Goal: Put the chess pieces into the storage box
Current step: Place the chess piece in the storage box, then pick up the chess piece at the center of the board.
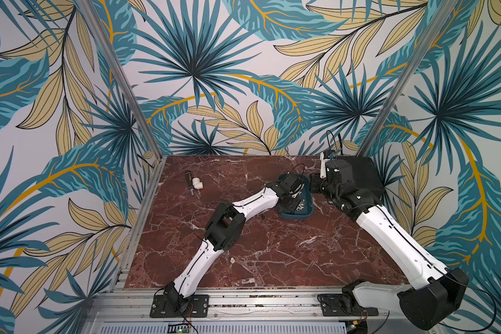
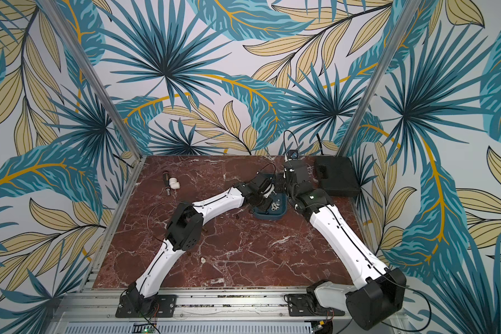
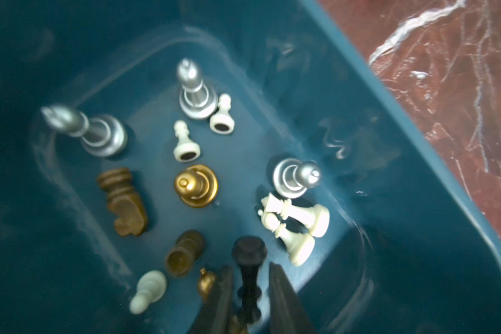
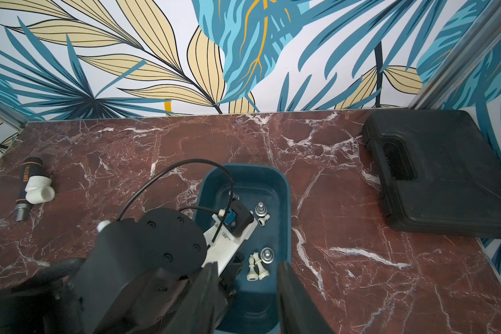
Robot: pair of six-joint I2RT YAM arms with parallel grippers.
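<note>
Sitting on marble table (image 1: 272,260), rear right of centre, storage box (image 1: 297,217) runs lengthwise toward back wall. Right gripper (image 4: 246,271) spread, empty, above it. Left gripper (image 3: 250,267) parted around black piece (image 3: 249,251) inside box, lengthwise between fingers (image 3: 284,292), round end outward.

Storage box (image 4: 284,199): teal, open-topped, upright. Inside it are three silver pieces (image 3: 195,95) standing, white pawns (image 3: 185,144) toppled, a gold pawn (image 3: 195,185) upright, a brown knight (image 3: 125,202) lying flat, and a black piece (image 3: 249,260). One white piece (image 1: 232,259) lies outside, well apart.
</note>
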